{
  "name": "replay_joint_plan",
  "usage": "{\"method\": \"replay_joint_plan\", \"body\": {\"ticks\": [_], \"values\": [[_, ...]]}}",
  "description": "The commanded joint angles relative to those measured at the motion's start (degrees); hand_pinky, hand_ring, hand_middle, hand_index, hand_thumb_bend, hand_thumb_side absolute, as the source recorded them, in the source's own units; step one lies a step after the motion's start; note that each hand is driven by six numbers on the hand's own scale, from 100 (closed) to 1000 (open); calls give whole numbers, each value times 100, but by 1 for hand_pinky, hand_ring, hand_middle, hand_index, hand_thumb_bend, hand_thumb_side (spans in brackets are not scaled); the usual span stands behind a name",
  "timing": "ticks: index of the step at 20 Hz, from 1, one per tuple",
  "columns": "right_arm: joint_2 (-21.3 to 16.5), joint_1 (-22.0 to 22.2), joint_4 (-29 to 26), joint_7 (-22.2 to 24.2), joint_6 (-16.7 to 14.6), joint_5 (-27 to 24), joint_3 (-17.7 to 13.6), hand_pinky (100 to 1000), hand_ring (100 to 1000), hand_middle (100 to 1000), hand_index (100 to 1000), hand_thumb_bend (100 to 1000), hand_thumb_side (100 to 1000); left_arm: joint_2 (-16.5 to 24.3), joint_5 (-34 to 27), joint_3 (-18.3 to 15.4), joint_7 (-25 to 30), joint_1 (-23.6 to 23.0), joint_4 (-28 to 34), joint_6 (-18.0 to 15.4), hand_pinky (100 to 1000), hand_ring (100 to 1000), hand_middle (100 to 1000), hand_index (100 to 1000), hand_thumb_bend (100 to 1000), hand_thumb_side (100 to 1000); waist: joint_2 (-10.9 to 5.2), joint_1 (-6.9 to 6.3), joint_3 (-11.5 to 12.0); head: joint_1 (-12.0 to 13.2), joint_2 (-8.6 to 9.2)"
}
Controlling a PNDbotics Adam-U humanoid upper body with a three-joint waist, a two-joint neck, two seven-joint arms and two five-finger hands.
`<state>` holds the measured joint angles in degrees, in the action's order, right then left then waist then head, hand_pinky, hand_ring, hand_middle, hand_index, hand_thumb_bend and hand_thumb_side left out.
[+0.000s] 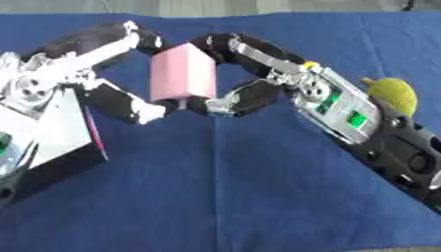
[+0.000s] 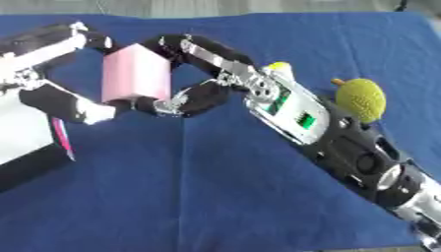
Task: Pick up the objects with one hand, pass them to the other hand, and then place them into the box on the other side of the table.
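A blue cloth [image 1: 241,187] covers the desk, and above its middle a pink block [image 1: 182,72] stands upright in the air, held between two robot hands. To the robot's right, a bumpy yellow-green fruit-like object [image 2: 362,100] with a short brown stem lies on the cloth just behind the right forearm [image 2: 344,147], which partly hides it in the left eye view. At the left edge, a white and black box-like shape [image 1: 51,142] with a thin pink strip along its side sits under the left arm; what it is cannot be told for certain. Between the block and that shape nothing blocks the way except the left hand's own fingers.

The left hand [image 1: 112,98] comes in from the left, its fingers curled round the block: one black finger reaches over the top far corner and another hooks under the bottom edge. The right hand [image 1: 245,69] meets it from the other side, with fingers arched over the block's upper right corner and the thumb tucked up against its lower right edge, so both hands pinch the same block at once. Green marks show on the right wrist housing [image 1: 340,110], but no writing can be read there or on the block
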<state>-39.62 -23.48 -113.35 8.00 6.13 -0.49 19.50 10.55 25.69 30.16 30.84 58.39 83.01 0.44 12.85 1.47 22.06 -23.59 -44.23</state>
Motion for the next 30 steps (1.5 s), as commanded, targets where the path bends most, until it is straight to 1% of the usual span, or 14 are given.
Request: {"method": "replay_joint_plan", "body": {"ticks": [1,3,4,10,13,16,17,18,19,24,30], "values": [[-60,-47,-124,-66,-47,13,-17,784,831,784,886,448,469,87,89,-73,-9,108,-4,4,862,749,475,374,100,255,-21,-61,-1,23,11],[-61,-33,-124,-104,-57,28,-21,789,839,799,891,446,484,137,124,-94,-16,88,-33,-16,861,748,474,373,100,254,-25,-63,0,26,11],[-60,-29,-124,-120,-59,36,-22,792,845,820,898,447,490,156,138,-103,-18,80,-43,-28,860,748,473,371,100,254,-25,-64,1,26,11],[-63,11,-124,-160,-78,99,-17,798,851,829,902,455,490,370,250,-147,-30,26,-102,-138,855,744,474,373,100,237,-27,-72,2,41,11],[-71,31,-124,-150,-57,112,-15,799,850,828,899,448,430,515,264,-217,-101,-21,-142,-151,854,743,474,373,100,237,-31,-77,5,36,11],[-78,41,-124,-162,-33,102,-15,799,849,826,898,441,406,648,216,-317,-195,-65,-131,-124,856,744,474,373,100,239,-33,-80,11,37,11],[-79,46,-124,-167,-35,88,-12,800,847,824,894,431,355,707,200,-364,-228,-78,-128,-104,859,745,476,373,100,240,-34,-79,15,42,11],[-82,50,-124,-169,-44,71,-8,804,847,825,894,432,315,788,186,-422,-266,-93,-130,-81,859,745,478,375,100,237,-35,-79,18,56,11],[-87,56,-124,-173,-53,59,-4,805,848,826,894,430,309,881,177,-487,-306,-104,-147,-57,859,746,479,376,100,236,-36,-81,20,80,11],[-103,65,-124,-184,-106,27,9,809,849,828,895,423,305,1251,147,-760,-474,-135,-338,-3,863,748,482,377,100,236,-36,-80,20,228,11],[-112,85,-124,-62,-191,120,62,811,847,827,892,428,308,1623,101,-997,-494,-160,-702,27,866,749,486,380,100,229,-32,-73,15,445,11]]}}
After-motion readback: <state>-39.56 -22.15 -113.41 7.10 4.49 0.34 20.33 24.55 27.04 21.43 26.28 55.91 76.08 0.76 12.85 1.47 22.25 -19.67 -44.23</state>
